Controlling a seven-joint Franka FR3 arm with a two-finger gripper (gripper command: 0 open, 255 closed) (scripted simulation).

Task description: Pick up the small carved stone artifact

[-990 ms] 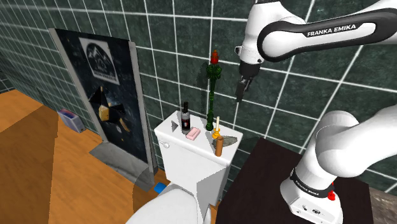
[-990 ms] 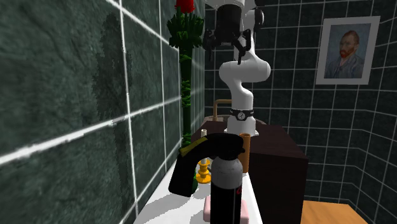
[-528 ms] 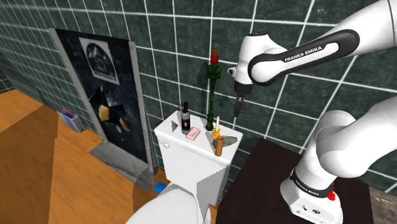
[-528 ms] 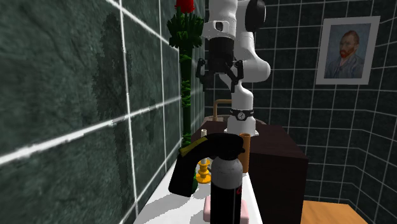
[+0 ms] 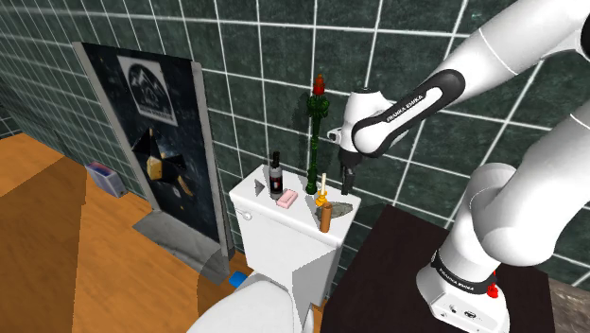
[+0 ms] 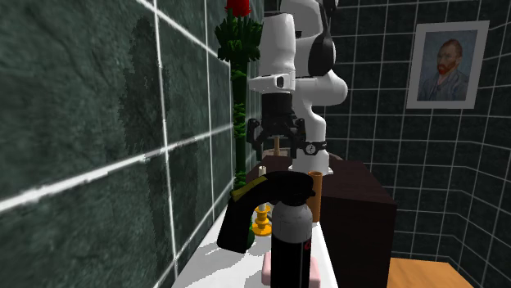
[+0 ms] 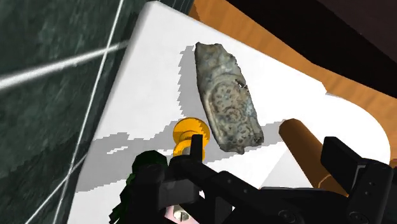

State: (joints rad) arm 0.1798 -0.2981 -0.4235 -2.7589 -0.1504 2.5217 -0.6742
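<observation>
Black fingers (image 7: 347, 162) of the gripper (image 7: 266, 159) stand apart, clasping nothing. Just past them on the white tank lid (image 7: 159, 57) stand a yellow candlestick (image 7: 186, 130) and a brown cylinder (image 7: 305, 143). Between and beyond those two lies the stone (image 7: 227, 98), grey and carved. It lies flat at the lid's end nearest the stand, just beside the candlestick and touched by neither finger. Farther off is the dark tiled wall (image 7: 51, 76). Over the last second the arm has dropped from high beside the rose (image 5: 315, 123) to just above the lid, fingers spread all the way down. The approach therefore looks largely done. What is left, I judge, is a short descent to straddle the stone's narrow width without knocking the candlestick, then closing.
</observation>
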